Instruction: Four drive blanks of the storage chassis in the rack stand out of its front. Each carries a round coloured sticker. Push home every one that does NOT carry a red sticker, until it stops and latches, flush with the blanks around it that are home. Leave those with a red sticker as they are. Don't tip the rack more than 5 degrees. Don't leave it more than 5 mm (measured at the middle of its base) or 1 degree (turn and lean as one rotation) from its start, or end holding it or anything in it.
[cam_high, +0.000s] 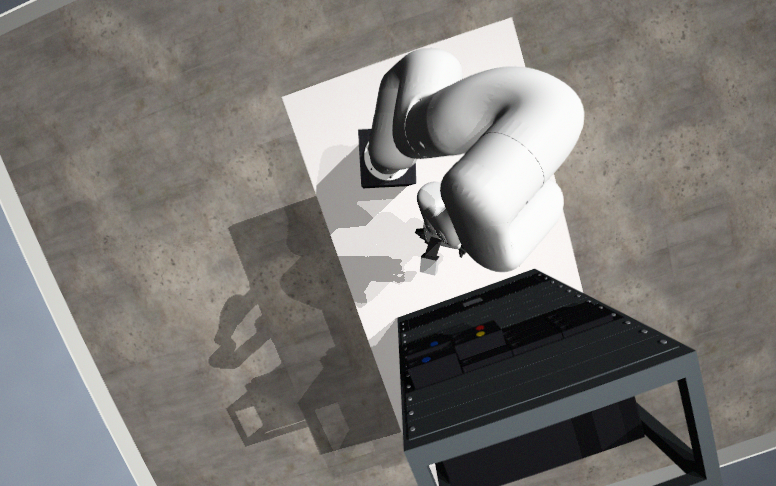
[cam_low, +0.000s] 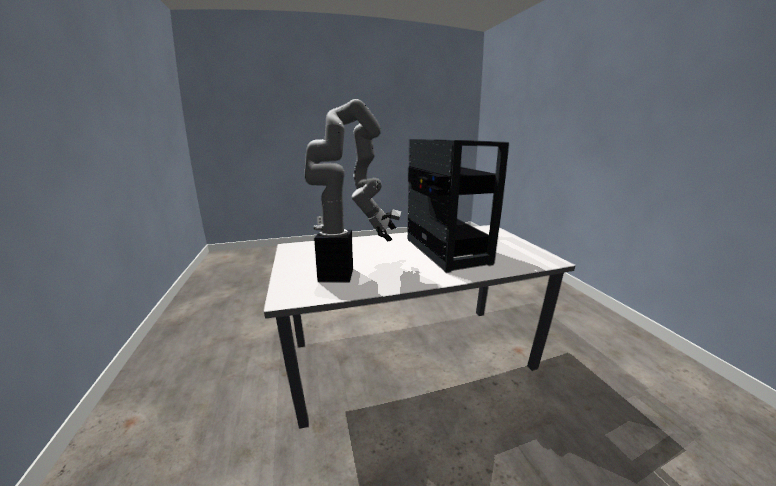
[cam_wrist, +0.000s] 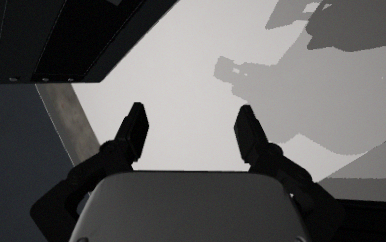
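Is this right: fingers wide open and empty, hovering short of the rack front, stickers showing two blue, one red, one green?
Not quite: there is no green sticker. The top view shows two blue, one red and one yellow. The rest holds: the gripper is open, empty, short of the rack.

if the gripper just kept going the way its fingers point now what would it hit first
Most likely the white table top: the open, empty gripper points down and forward at bare surface. The rack sits up and to one side of that line, though depth is hard to judge.
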